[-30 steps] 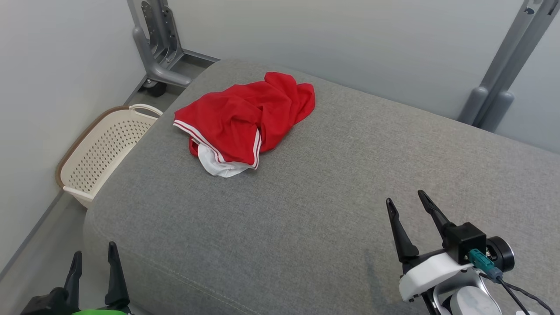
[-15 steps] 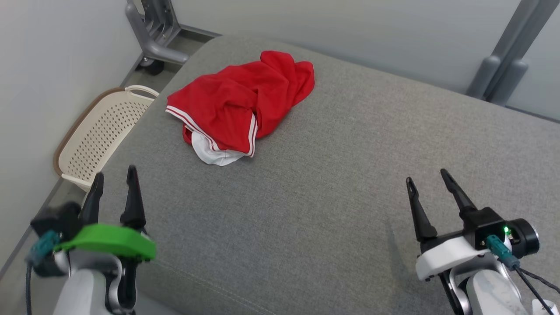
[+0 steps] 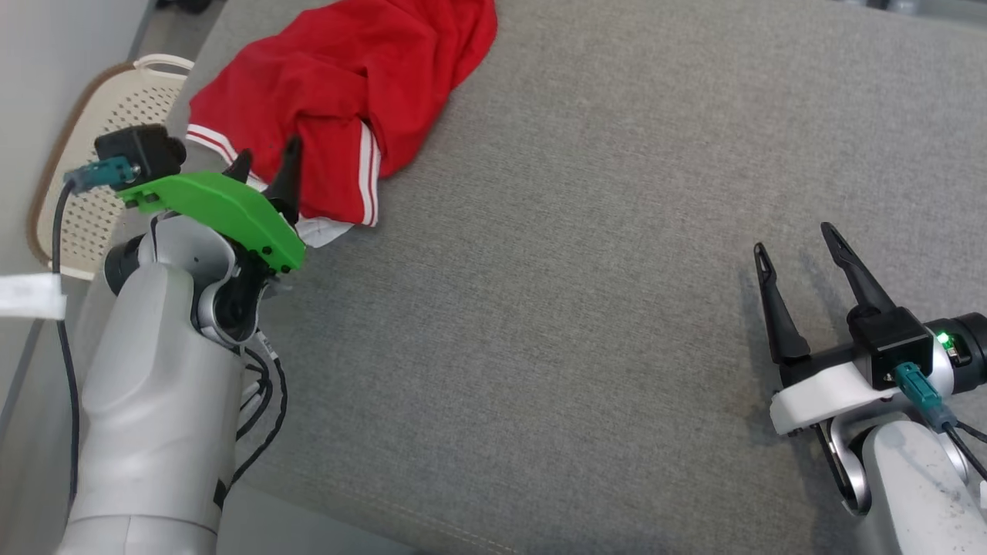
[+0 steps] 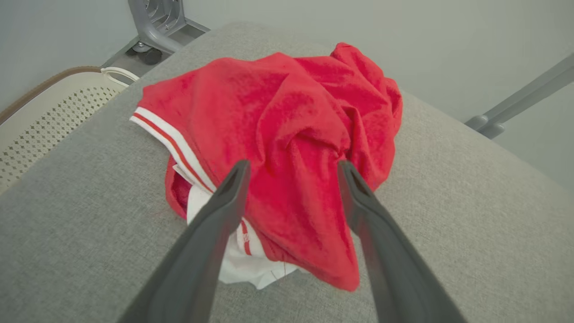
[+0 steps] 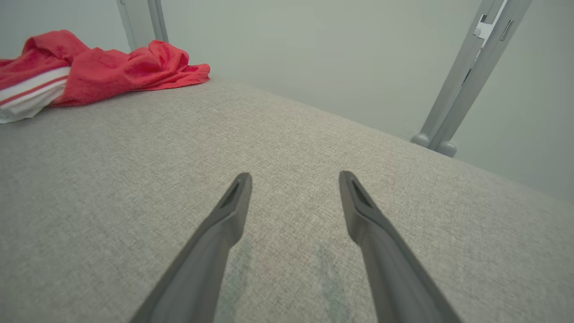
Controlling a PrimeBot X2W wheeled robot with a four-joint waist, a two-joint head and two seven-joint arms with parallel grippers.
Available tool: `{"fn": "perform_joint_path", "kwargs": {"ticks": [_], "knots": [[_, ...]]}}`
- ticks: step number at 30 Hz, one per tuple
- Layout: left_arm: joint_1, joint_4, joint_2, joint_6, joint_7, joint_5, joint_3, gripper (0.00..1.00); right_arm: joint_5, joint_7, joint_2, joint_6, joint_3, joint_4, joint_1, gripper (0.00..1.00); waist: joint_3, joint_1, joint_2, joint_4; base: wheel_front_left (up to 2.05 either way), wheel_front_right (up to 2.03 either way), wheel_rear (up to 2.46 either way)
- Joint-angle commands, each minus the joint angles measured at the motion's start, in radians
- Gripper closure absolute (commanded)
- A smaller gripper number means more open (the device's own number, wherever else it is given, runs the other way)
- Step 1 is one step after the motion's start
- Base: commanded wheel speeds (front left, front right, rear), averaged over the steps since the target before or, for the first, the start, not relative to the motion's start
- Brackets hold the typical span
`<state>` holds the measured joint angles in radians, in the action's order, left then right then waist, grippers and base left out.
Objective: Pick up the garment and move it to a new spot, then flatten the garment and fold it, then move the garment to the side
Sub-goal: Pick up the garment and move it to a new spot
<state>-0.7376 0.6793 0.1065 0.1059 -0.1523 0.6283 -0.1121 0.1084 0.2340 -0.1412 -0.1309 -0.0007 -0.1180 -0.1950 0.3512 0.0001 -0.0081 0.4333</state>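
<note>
Since the earlier frames the left gripper [image 3: 268,148] has advanced from the near left corner of the grey cushion [image 3: 586,254] to the near edge of the garment [image 3: 347,77]. The head camera has also tipped downward, so the whole scene sits higher in the head view. The left gripper's fingers stand wide apart with their tips at the red cloth, and the left wrist view shows a fold between them; whether they touch it cannot be told. The garment is crumpled red fabric with white-and-red striped hems and a white part beneath, lying at the far left of the cushion. The right gripper [image 3: 794,237], equally wide and holding nothing, hangs low over bare cushion at the near right, well apart from the garment. A cream perforated basket [image 3: 85,223] stands just left of the cushion; its contents cannot be told. Any writing on the white strip [image 3: 31,296] at the left edge is unreadable.
</note>
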Motion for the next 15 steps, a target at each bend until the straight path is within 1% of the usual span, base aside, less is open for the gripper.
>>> {"fn": "perform_joint_path", "kwargs": {"ticks": [1,5,7,9,10,15], "knots": [[-0.043,0.039,0.003,0.008,-0.023,0.001,-0.013,0.0,0.005,-0.001,-0.008,0.0,-0.001,0.01,-0.009,0.0,0.103,-0.0001,0.0081,-0.084,0.0,0.0,0.0],[-0.117,0.17,0.018,0.008,-0.068,-0.005,-0.036,0.0,0.009,0.001,-0.003,0.0,0.002,0.021,-0.01,0.0,0.117,-0.0001,0.0081,-0.115,0.0,0.0,0.0],[-0.147,0.228,0.034,-0.004,-0.071,-0.018,-0.038,0.0,0.009,0.002,0.002,0.0,0.008,0.027,-0.012,0.0,0.124,-0.0001,0.0081,-0.131,0.0,0.0,0.0],[-0.166,0.279,0.042,-0.005,-0.07,-0.026,-0.045,0.0,0.008,0.003,0.008,0.0,0.012,0.032,-0.019,0.0,0.129,-0.0001,0.0081,-0.148,0.0,0.0,0.0],[-0.183,0.313,0.051,0.0,-0.039,-0.024,-0.041,1.0,0.007,0.006,0.012,0.0,0.008,0.037,-0.021,0.0,0.129,-0.0001,0.0081,-0.16,0.0,0.0,0.0],[-0.209,0.343,0.054,0.02,0.006,-0.037,-0.08,1.0,0.004,0.01,0.025,0.0,-0.013,0.03,-0.002,0.0,0.106,-0.0001,0.0081,-0.165,0.0,0.0,0.0]]}}
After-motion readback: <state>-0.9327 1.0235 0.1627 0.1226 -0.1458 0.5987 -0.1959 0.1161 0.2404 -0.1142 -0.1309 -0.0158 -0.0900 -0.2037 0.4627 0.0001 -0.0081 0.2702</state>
